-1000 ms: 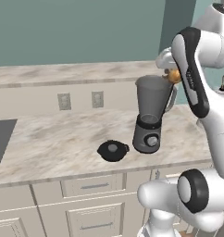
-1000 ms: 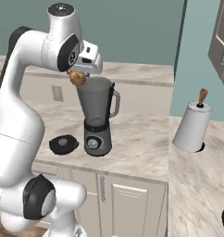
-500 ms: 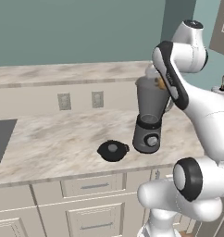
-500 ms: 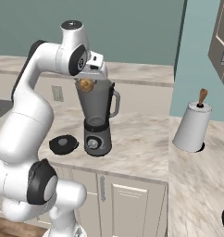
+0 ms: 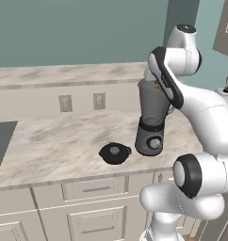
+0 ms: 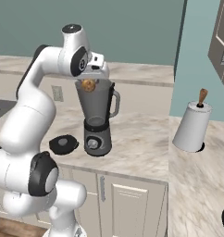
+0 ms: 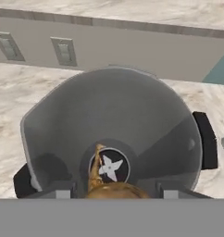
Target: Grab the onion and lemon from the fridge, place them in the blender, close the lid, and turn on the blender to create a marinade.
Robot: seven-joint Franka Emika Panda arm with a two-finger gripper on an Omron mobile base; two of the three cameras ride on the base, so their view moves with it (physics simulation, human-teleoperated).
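— From the left, where's it at?
— Lid lies on the counter beside the blender.
— The right?
— Onion at the jar's mouth.
— The hand view?
— Gripper above the blades, onion between its fingers; can't tell if it's gripped. Lemon, lid, switch remain.

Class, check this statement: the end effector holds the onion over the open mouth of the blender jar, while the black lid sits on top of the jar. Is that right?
Not quite. The lid is not on the jar; it lies on the counter to the left of the blender, as the left base view shows. The rest holds: the end effector has the onion over the open jar mouth.
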